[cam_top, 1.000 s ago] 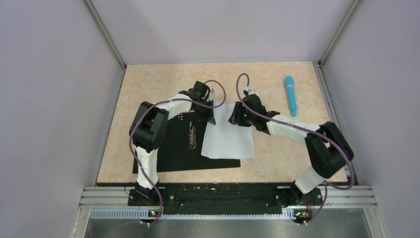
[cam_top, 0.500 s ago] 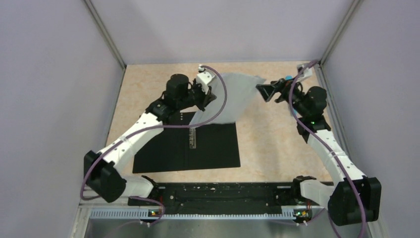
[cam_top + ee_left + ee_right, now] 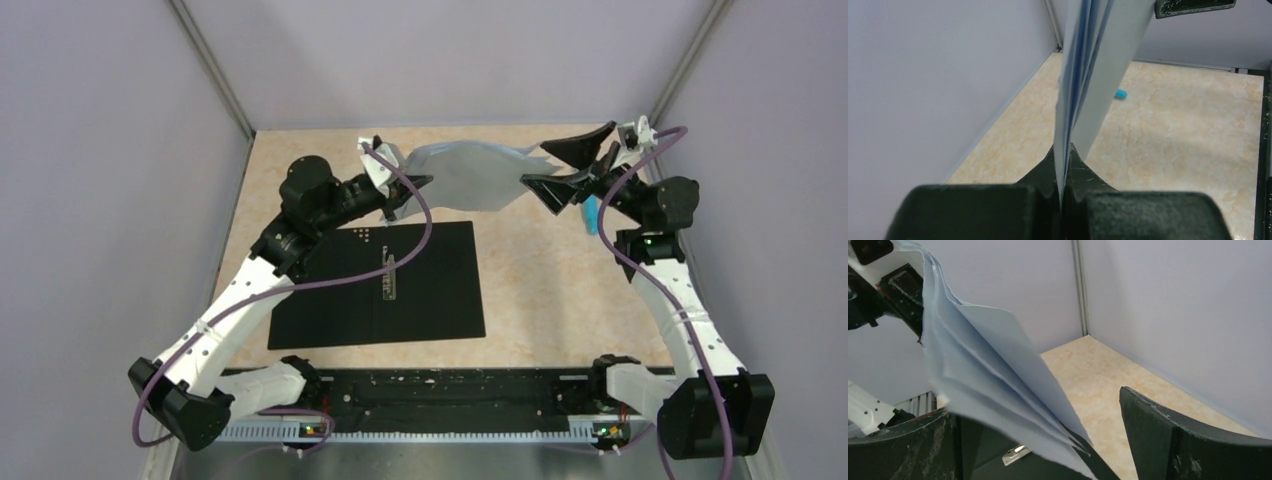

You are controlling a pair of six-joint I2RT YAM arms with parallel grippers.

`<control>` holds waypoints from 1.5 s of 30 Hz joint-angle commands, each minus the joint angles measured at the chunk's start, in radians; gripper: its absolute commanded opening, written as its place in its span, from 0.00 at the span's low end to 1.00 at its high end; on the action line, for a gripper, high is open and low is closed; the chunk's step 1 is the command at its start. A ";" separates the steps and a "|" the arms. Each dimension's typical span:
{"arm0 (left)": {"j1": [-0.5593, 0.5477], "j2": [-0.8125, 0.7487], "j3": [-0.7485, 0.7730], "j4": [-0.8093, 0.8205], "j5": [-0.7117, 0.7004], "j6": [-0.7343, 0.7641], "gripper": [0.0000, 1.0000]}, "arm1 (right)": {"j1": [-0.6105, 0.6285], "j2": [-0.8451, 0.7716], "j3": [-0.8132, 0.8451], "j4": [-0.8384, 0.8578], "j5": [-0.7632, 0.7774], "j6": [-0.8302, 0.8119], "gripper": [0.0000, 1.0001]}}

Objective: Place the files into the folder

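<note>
Above the table (image 3: 560,290), left fingers (image 3: 998,210) clamp the files (image 3: 470,172), right fingers (image 3: 1188,440) spread around them.

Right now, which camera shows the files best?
The top external view: it shows the whole stack of files hanging above the table, one end clamped in the left gripper. The left wrist view shows only their edges, pinched. The right wrist view shows a fanned corner inside the open right gripper.

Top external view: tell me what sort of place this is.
Probably a lab robot cell: plain lilac wall panels enclose a tabletop, with robot arms bolted to a rail at its near edge.
</note>
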 commanded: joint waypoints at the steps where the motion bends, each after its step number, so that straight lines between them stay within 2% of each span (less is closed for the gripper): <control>1: -0.003 -0.060 0.065 0.078 0.078 -0.002 0.00 | -0.001 -0.035 0.069 0.095 -0.086 -0.030 0.99; 5: -0.004 -0.055 0.096 0.079 0.126 -0.033 0.00 | 0.002 -0.008 0.078 0.271 -0.176 0.100 0.99; 12: -0.001 -0.035 0.059 0.195 0.137 -0.132 0.00 | 0.058 0.050 0.053 0.545 -0.247 0.320 0.98; 16: 0.006 0.006 0.075 0.192 0.169 -0.185 0.00 | 0.088 0.067 0.032 0.585 -0.231 0.349 0.97; 20: 0.025 0.030 0.048 0.248 0.207 -0.228 0.00 | 0.095 0.068 0.016 0.542 -0.216 0.323 0.91; 23: 0.035 0.036 0.010 0.300 0.219 -0.276 0.00 | 0.096 0.047 0.000 0.435 -0.189 0.248 0.84; 25: 0.039 0.038 -0.024 0.345 0.222 -0.294 0.00 | 0.097 0.032 -0.023 0.387 -0.165 0.214 0.75; 30: 0.044 0.072 -0.096 0.444 0.225 -0.352 0.00 | 0.097 0.017 -0.089 0.283 -0.116 0.143 0.34; 36: 0.045 0.111 -0.131 0.506 0.241 -0.389 0.00 | 0.098 0.014 -0.132 0.280 -0.095 0.139 0.28; 39: 0.045 0.121 -0.147 0.526 0.238 -0.392 0.00 | 0.098 0.019 -0.134 0.282 -0.087 0.141 0.20; 42: 0.045 0.129 -0.177 0.540 0.215 -0.384 0.07 | 0.102 0.014 -0.145 0.245 -0.053 0.108 0.10; 45: 0.043 0.141 -0.216 0.579 0.194 -0.389 0.15 | 0.120 -0.007 -0.166 0.130 0.020 0.012 0.05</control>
